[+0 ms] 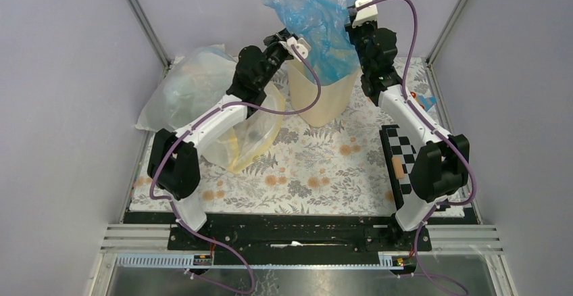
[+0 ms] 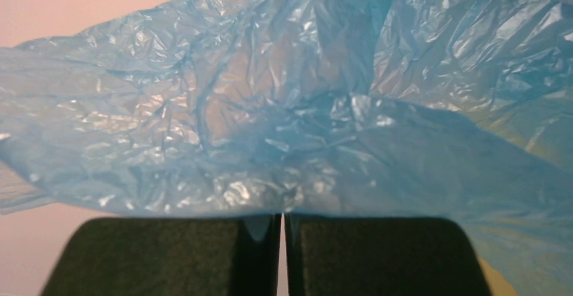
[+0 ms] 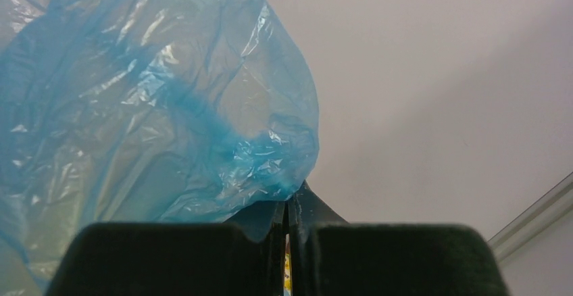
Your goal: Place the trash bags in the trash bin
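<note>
My left gripper (image 2: 282, 216) and right gripper (image 3: 287, 208) each pinch the trash bag (image 1: 316, 29) edge at my tips; film likely featherlight, floppy, slippery, so bunched rim holds best.

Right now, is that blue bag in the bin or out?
Mostly out: the bag billows above the bin, its lower end hanging down inside it.

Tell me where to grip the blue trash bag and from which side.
Pinch the thin film at its edge, from opposite sides. The blue trash bag billows upright over the trash bin, too bulky to span; the left gripper and right gripper are each shut on a fold there.
</note>
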`<state>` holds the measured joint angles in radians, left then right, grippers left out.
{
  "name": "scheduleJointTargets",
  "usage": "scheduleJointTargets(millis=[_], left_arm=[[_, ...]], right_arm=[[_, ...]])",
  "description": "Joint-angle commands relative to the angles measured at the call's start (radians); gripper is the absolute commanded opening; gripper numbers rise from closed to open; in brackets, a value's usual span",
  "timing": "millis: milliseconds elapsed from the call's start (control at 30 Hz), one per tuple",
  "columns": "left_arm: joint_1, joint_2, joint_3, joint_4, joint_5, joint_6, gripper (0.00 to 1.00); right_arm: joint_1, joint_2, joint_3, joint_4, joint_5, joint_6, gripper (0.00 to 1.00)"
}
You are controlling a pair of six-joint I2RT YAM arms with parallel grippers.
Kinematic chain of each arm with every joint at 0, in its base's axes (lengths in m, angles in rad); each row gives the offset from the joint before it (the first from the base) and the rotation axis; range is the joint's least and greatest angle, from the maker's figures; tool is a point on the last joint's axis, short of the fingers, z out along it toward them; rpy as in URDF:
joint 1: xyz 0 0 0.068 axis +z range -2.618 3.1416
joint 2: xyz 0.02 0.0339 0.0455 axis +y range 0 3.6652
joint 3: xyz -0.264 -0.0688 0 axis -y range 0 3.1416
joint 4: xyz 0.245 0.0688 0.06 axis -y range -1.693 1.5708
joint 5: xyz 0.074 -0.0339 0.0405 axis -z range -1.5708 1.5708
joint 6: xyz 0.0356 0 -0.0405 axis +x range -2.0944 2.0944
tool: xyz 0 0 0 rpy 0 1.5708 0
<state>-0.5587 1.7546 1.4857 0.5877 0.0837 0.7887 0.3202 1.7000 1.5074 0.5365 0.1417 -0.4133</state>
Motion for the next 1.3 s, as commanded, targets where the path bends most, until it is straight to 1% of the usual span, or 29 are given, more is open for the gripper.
scheduleJointTargets(millis=[0, 67, 133, 167, 233, 267, 300, 333, 400, 500, 567, 633, 733, 800, 867, 900, 1000, 1100, 1233, 1267], left_arm=[[0.002, -0.078, -0.007, 0.065, 0.062, -0.023, 0.00], [0.002, -0.105, -0.056, 0.087, 0.120, -0.023, 0.00], [-0.002, -0.129, -0.101, 0.096, 0.174, 0.002, 0.00], [-0.005, -0.135, -0.113, 0.087, 0.180, 0.031, 0.00], [-0.017, -0.134, -0.113, 0.078, 0.134, 0.078, 0.00], [-0.018, -0.131, -0.106, 0.078, 0.109, 0.083, 0.00], [-0.017, -0.131, -0.092, 0.074, 0.085, 0.086, 0.00], [-0.015, -0.131, -0.080, 0.066, 0.061, 0.090, 0.00], [-0.014, -0.131, -0.059, 0.047, 0.020, 0.100, 0.00], [-0.010, -0.133, -0.039, 0.004, -0.003, 0.106, 0.00], [-0.010, -0.142, -0.049, 0.001, 0.008, 0.110, 0.00], [-0.010, -0.149, -0.065, 0.008, 0.025, 0.111, 0.00], [-0.010, -0.155, -0.072, -0.003, 0.033, 0.112, 0.00], [-0.013, -0.166, -0.079, -0.023, 0.059, 0.117, 0.00], [-0.022, -0.179, -0.086, -0.063, 0.095, 0.148, 0.00], [-0.032, -0.182, -0.089, -0.077, 0.091, 0.168, 0.00], [-0.060, -0.180, -0.092, -0.104, 0.044, 0.225, 0.00], [-0.071, -0.184, -0.104, -0.111, 0.034, 0.237, 0.00], [-0.076, -0.198, -0.120, -0.109, 0.035, 0.217, 0.00], [-0.078, -0.201, -0.126, -0.109, 0.041, 0.208, 0.00]], right_arm=[[-0.005, -0.005, 0.037, 0.051, 0.006, 0.030, 0.00], [-0.008, -0.018, 0.011, 0.060, 0.048, 0.033, 0.00], [-0.014, -0.033, -0.007, 0.052, 0.060, 0.040, 0.05], [-0.017, -0.042, -0.009, 0.044, 0.066, 0.046, 0.20], [-0.019, -0.053, -0.007, 0.033, 0.081, 0.047, 0.59], [-0.020, -0.059, 0.001, 0.017, 0.082, 0.046, 0.76], [-0.020, -0.065, 0.017, -0.008, 0.082, 0.045, 0.83], [-0.020, -0.067, 0.038, -0.046, 0.084, 0.046, 0.85], [-0.020, -0.071, 0.100, -0.134, 0.107, 0.055, 0.87], [-0.020, -0.094, 0.146, -0.250, 0.178, 0.091, 0.89], [-0.021, -0.139, 0.128, -0.313, 0.188, 0.120, 0.90], [-0.022, -0.203, 0.072, -0.360, 0.185, 0.165, 0.91], [-0.021, -0.286, 0.020, -0.455, 0.168, 0.229, 0.90], [-0.021, -0.315, 0.026, -0.581, 0.157, 0.284, 0.90], [-0.021, -0.338, 0.023, -0.658, 0.101, 0.352, 0.90], [-0.022, -0.350, 0.011, -0.678, 0.052, 0.382, 0.89], [-0.022, -0.377, -0.024, -0.684, -0.120, 0.481, 0.82], [-0.022, -0.334, -0.002, -0.680, -0.274, 0.542, 0.71], [-0.021, -0.233, 0.052, -0.666, -0.364, 0.599, 0.56], [-0.021, -0.210, 0.061, -0.656, -0.378, 0.614, 0.55]])
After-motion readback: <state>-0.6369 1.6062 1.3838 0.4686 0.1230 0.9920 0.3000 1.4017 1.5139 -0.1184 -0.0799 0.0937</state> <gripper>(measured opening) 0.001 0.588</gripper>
